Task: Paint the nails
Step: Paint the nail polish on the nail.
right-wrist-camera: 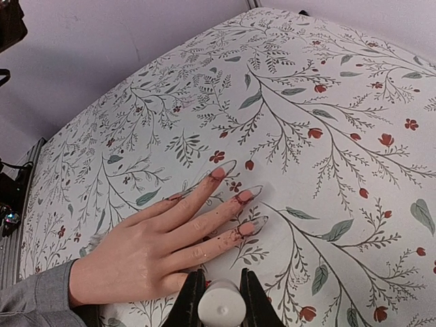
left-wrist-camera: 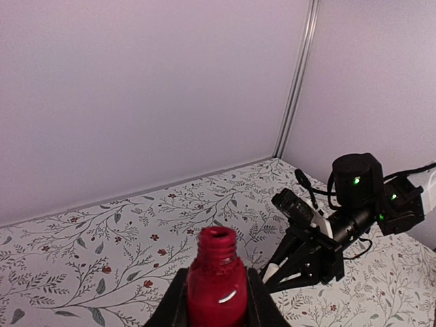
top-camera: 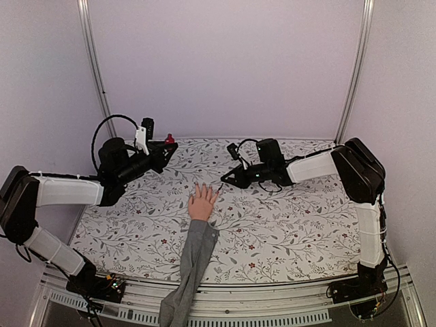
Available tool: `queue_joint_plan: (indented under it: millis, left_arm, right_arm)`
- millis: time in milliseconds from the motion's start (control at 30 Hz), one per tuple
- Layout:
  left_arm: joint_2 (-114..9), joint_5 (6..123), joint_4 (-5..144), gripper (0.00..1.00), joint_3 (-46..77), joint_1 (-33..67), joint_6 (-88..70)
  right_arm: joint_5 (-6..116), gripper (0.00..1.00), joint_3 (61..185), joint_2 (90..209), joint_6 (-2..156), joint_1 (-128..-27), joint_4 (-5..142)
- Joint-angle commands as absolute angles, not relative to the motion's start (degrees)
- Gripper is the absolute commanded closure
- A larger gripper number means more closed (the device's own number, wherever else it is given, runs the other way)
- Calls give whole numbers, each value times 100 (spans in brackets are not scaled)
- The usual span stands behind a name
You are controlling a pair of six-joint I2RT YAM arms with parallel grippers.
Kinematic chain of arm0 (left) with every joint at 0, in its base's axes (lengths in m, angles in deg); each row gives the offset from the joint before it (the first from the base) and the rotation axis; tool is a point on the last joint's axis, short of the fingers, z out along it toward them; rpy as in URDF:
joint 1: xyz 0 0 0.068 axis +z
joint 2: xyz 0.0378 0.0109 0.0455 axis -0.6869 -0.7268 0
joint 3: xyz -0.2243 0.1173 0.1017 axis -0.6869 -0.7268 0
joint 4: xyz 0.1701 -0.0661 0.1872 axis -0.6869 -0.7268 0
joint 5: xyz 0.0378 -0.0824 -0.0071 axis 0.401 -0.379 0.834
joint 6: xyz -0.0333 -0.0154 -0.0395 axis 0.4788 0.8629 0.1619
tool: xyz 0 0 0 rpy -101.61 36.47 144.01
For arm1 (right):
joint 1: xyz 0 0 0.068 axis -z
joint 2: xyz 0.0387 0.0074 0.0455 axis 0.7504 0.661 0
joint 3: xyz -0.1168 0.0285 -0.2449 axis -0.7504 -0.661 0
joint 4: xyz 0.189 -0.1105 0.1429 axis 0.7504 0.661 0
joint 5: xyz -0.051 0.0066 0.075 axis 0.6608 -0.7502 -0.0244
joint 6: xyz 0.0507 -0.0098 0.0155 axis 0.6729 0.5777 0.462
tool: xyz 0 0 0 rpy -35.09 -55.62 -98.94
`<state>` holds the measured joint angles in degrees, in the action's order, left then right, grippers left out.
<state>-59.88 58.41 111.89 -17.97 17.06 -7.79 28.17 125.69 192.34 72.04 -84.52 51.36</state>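
Red polish bottle [left-wrist-camera: 216, 289], uncapped, clenched in left fingers [top-camera: 163, 147]; white brush cap [right-wrist-camera: 221, 308] gripped by right fingers [top-camera: 226, 180] near nails [right-wrist-camera: 248, 195]. Mid-painting; needs gentle stroke.

Left arm [top-camera: 68, 191] toward 2 o'clock, left pincer [top-camera: 165, 146] gripping bottle [left-wrist-camera: 216, 286], right arm [top-camera: 313, 165] toward 9 o'clock, right pincer [top-camera: 225, 182] gripping cap [right-wrist-camera: 221, 308]

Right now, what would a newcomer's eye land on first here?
The peach mannequin hand flat mid-table on the floral cloth, its long nails smeared red. Next, the open red bottle clamped in the left gripper at back left, and the right gripper pinching a white cap near those nails.
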Motion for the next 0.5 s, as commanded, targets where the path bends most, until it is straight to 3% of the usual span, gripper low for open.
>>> queue_joint_plan:
  millis: [0,467]
  left_arm:
    - [-6030,5861,11361,100,-1701,1786,-852]
    - [-6012,5861,11357,100,-1712,1788,-837]
  right_arm:
    - [2964,100,12699,19236,7179,-8385,5244]
    - [2361,100,12580,18746,7077,-8360,5057]
